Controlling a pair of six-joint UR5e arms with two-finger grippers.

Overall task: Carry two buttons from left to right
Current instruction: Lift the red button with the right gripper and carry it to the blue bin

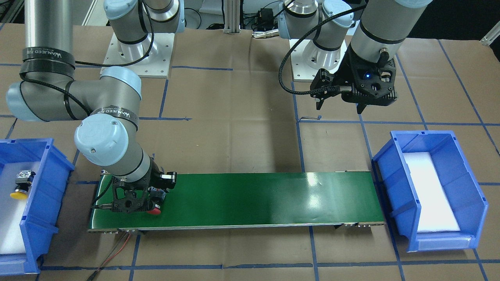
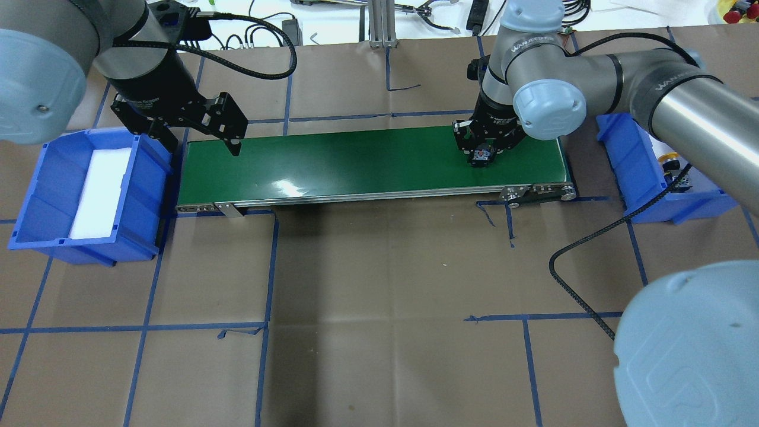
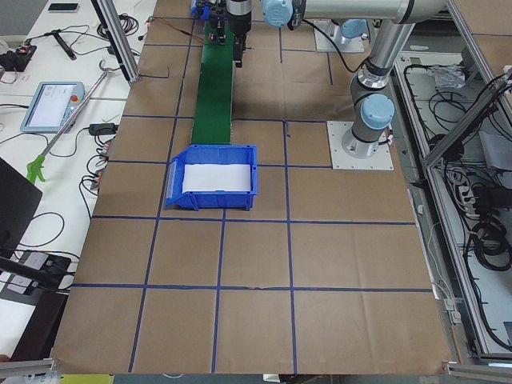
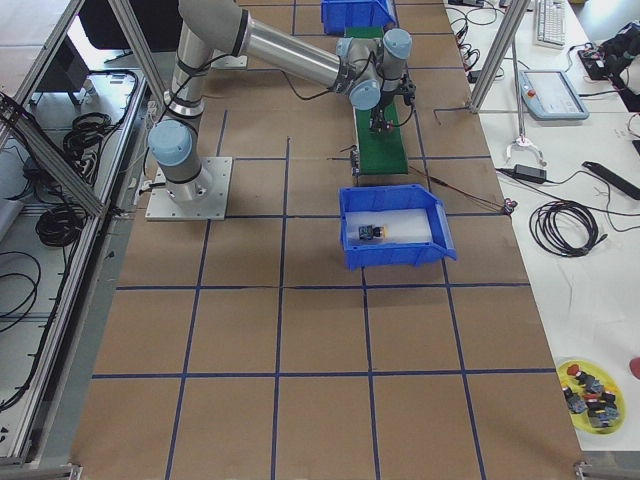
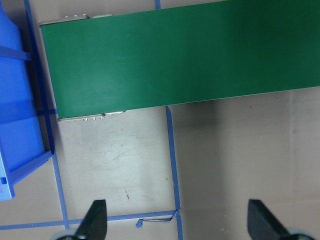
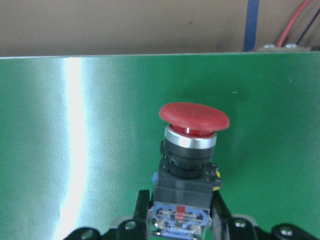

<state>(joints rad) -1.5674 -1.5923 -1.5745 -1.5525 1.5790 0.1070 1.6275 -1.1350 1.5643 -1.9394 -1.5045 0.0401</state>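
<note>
— Between the fingers of the right claw, what sits there?

— The red button. The fingers are clamped on its dark, blocky body from both sides. The round cap sticks out past the fingertips, lying sideways and pointing toward the belt's edge on the side away from the robot.

— And under it?

— The green belt, at its end on the robot's right. I cannot tell whether the button touches the belt or hangs just above it.

— What comes next, moving outward?

— Just past that end of the belt stands the right bin, which is blue. The yellow button lies inside it on a white pad, well apart from the claw.

— And at the far end?

— The left claw hangs above the brown-papered table, near the belt's other end on the robot's side of it. Its fingers are spread wide and hold nothing. Just beside it is the left bin, also blue, with a white lining on its floor.
</note>
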